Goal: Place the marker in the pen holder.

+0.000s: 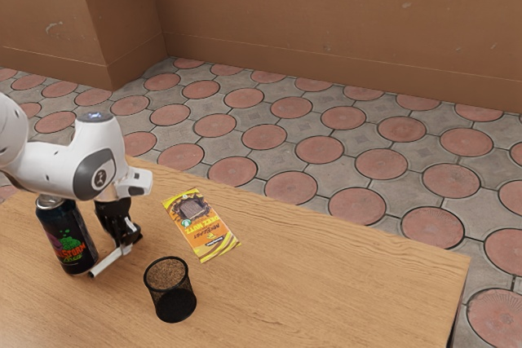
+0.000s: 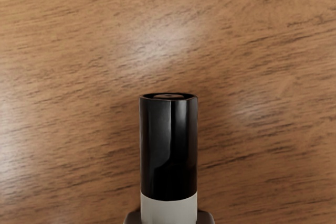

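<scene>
In the exterior view my gripper (image 1: 125, 244) is low over the table, between the can and the pen holder, shut on the marker (image 1: 103, 263). The marker's white end sticks out toward the can's base, and it lies slanted, close to the tabletop. In the wrist view the marker (image 2: 168, 150) shows a black cap and part of a white body, with the tips of my gripper (image 2: 169, 217) against its two sides. The black mesh pen holder (image 1: 170, 289) stands upright, a short way toward the exterior view's right.
A dark can (image 1: 67, 236) stands upright beside the hand, on the exterior view's left. A yellow packet (image 1: 201, 225) lies flat behind the pen holder. The wooden table (image 1: 326, 283) extends toward the exterior view's right.
</scene>
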Robot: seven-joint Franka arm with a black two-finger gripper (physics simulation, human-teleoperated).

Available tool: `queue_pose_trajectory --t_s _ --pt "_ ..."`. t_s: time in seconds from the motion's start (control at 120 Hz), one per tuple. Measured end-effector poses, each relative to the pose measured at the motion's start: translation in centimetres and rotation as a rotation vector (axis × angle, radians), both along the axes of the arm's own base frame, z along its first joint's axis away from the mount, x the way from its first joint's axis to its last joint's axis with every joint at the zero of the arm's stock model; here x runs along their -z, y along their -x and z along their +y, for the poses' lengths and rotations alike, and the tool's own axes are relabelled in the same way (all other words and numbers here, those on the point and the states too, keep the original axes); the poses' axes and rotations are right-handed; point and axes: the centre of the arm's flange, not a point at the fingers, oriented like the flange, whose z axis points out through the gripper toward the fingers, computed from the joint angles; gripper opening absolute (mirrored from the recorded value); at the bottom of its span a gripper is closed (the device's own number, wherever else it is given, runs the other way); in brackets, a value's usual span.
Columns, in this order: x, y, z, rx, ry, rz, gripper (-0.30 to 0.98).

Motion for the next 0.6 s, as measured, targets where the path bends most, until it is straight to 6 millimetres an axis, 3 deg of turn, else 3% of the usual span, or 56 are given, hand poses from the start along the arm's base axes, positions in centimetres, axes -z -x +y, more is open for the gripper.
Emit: queue_pose_trajectory --t_s 0.208,0.275,0.375,0.425,0.483,0.6 --pt "-2.8 -0.4 -1.0 -0.006 0.017 -0.067 -0.02" --pt "-4.9 -0.9 -2.9 0.016 0.033 -0.116 -0.03" --pt "-10.2 -1.3 -6.5 0.073 0.051 -0.225 -0.04" --pt "-12.8 -0.6 -7.9 0.096 0.061 -0.276 -0.04" --pt "-14.8 1.0 -7.5 0.077 0.068 -0.337 -0.04" --pt "-15.5 3.4 -7.9 0.063 0.074 -0.427 -0.04"
